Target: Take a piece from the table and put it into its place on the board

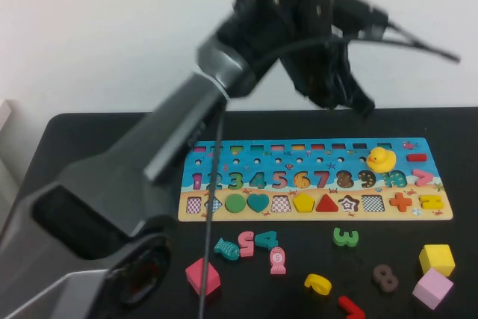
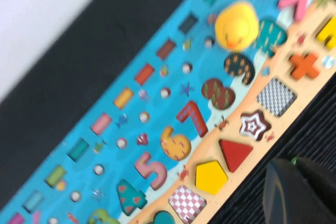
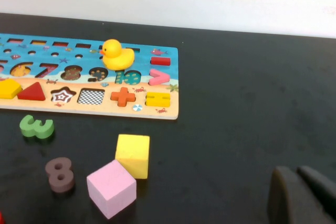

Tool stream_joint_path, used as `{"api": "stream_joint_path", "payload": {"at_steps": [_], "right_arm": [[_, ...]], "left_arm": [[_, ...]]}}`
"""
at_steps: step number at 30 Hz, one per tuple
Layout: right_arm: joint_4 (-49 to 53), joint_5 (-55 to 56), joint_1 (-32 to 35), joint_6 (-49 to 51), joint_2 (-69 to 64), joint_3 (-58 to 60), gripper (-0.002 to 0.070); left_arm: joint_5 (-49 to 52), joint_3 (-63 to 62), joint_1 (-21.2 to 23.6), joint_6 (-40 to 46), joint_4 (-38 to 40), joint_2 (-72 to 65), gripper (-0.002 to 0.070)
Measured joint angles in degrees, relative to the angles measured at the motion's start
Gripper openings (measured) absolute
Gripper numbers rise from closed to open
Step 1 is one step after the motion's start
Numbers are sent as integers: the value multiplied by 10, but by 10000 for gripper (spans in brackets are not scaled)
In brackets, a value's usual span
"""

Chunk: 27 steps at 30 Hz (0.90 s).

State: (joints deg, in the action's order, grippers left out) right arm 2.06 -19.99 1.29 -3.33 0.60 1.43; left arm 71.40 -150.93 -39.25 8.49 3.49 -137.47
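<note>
The yellow pentagon piece (image 1: 303,202) lies flat in its slot on the sandy strip of the board (image 1: 224,177), between a checkered slot and the red triangle. The left wrist view shows it seated there too (image 2: 211,176). My left gripper (image 1: 357,102) hangs raised above the board's far edge, shut and empty; in the left wrist view its fingers (image 2: 302,192) sit over the black table (image 1: 89,140) beside the board (image 2: 157,103). My right gripper (image 3: 300,192) is shut and empty, low over the table right of the board (image 3: 157,111); it is out of the high view.
A yellow duck (image 1: 381,159) stands on the board's right part. In front of the board lie a green 3 (image 1: 345,237), brown 8 (image 1: 385,277), yellow cube (image 1: 437,258), pink cube (image 1: 433,287), curved yellow number (image 1: 317,283), red-pink cube (image 1: 202,276) and several small pieces (image 1: 258,244).
</note>
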Motion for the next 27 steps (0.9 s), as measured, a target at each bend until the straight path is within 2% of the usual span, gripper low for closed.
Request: {"api": "stream_joint_path", "payload": {"at_steps": [6,12,18,21,27], "right_arm": [[0,0,0,0,0,0,19],[0,0,0,0,0,0,19],[0,0,0,0,0,0,19],[0,0,0,0,0,0,19],[0,0,0,0,0,0,19]], "left_arm": [[4,0,-19,5,-12,62,-1],[5,50,-83,6,-103,143,-1],[5,200,-165,-51,-258,246,-1],[5,295,-180,-102,-274,308,-1],[5,464,-181,-192,-282,418,-1]]}}
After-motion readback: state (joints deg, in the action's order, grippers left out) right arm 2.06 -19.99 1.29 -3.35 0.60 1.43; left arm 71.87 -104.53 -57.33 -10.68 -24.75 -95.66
